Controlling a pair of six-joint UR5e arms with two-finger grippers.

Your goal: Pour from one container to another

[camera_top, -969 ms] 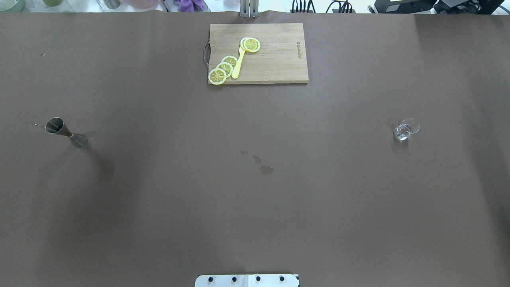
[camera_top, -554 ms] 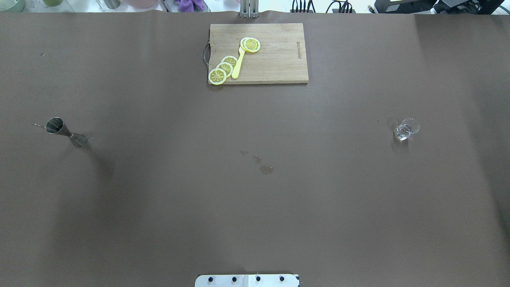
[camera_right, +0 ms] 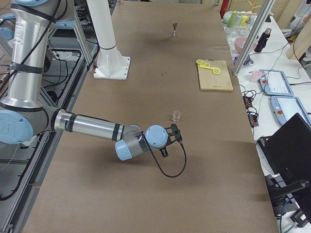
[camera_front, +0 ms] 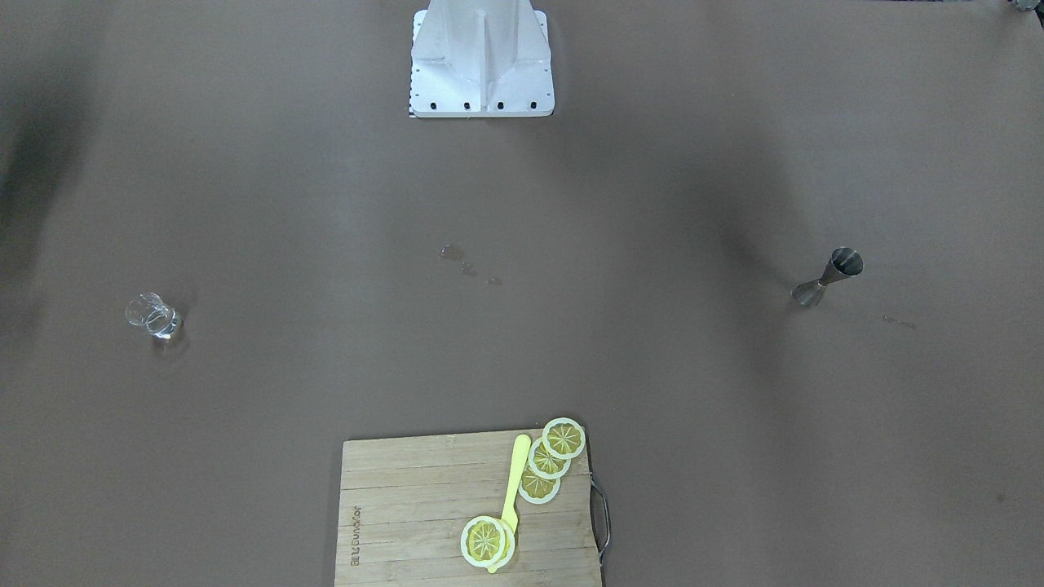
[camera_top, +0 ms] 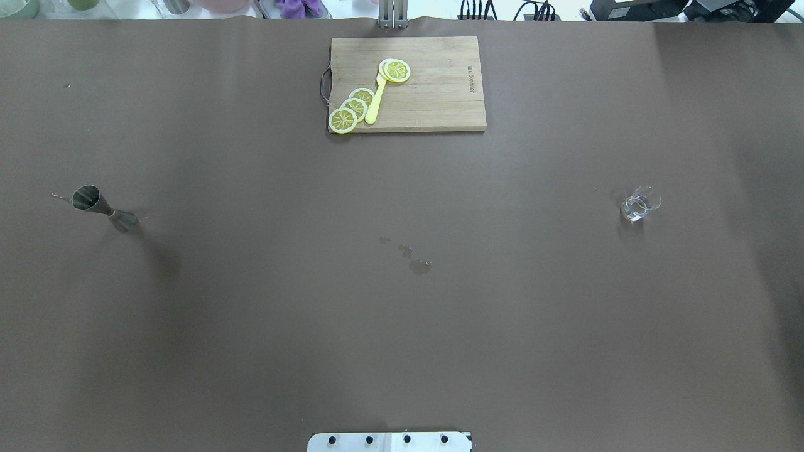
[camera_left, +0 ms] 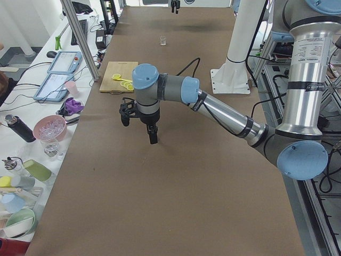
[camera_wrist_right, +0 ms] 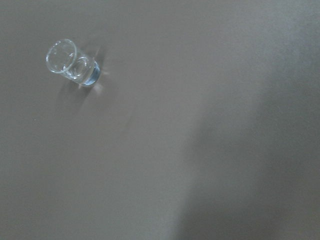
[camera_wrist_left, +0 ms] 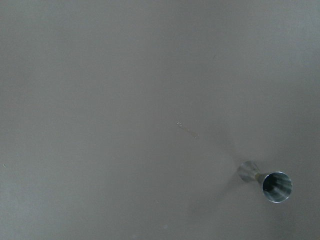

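Jaws hang above brown table (camera_top: pixel 502 345) with wet spots (camera_top: pixel 419 267) at centre.

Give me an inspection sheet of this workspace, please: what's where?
Surface: brown table cover; small wet spots near the middle.
Job's things: small clear glass upright on the robot's right; metal jigger upright on its left, far apart.
Clutter: cutting board with lemon slices and a yellow utensil.
Grippers: left gripper and right gripper hang over the table; both open.
Cables: black cable loops from the right wrist.
Surroundings: bowls and tablets on side benches.
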